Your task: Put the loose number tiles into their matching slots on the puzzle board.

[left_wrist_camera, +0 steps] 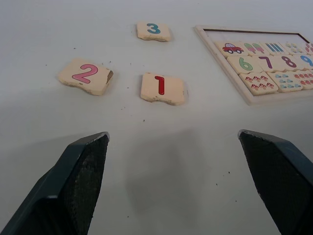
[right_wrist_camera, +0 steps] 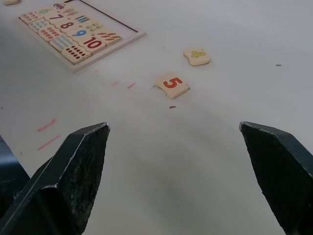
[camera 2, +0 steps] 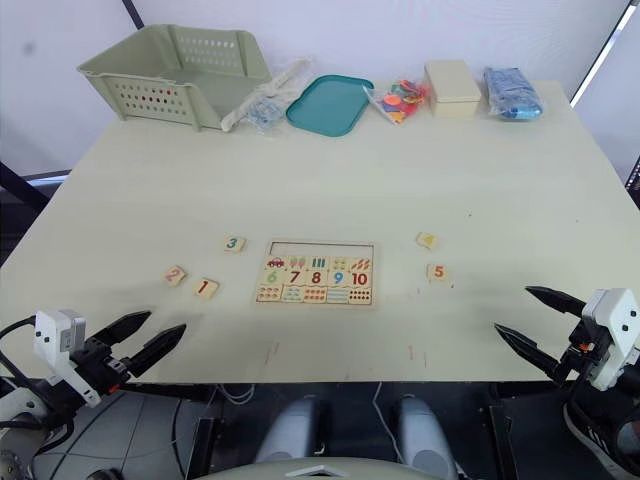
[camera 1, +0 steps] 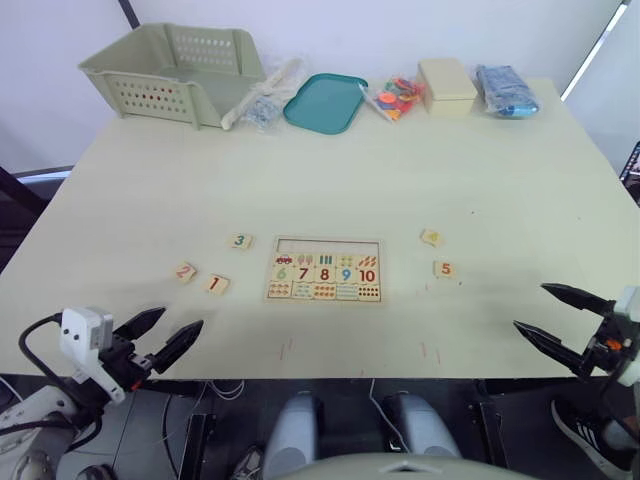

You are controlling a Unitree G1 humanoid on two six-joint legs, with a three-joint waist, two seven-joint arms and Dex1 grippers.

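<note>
The puzzle board [camera 1: 325, 270] lies flat mid-table, its top row of slots [camera 1: 327, 246] empty above the numbers 6 to 10. Left of it rest tile 3 [camera 1: 240, 241], tile 2 [camera 1: 185, 271] and tile 1 [camera 1: 217, 284]; the same tiles appear as tile 1 [left_wrist_camera: 162, 88], tile 2 [left_wrist_camera: 84, 76] and tile 3 [left_wrist_camera: 153, 30]. Right of the board sit tile 4 [camera 1: 432, 237] and tile 5 [camera 1: 445, 269], also tile 5 [right_wrist_camera: 171, 84]. My left gripper [camera 1: 165, 335] hovers open at the table's near-left edge. At the near-right edge my right gripper [camera 1: 562, 318] is open, holding nothing.
Along the far edge stand a green basket [camera 1: 175, 72], a clear bag [camera 1: 262, 100], a teal tray [camera 1: 324, 102], a bag of colourful pieces [camera 1: 396, 98], a cream box [camera 1: 446, 86] and a blue packet [camera 1: 505, 90]. Red marks [camera 1: 430, 352] dot the near tabletop.
</note>
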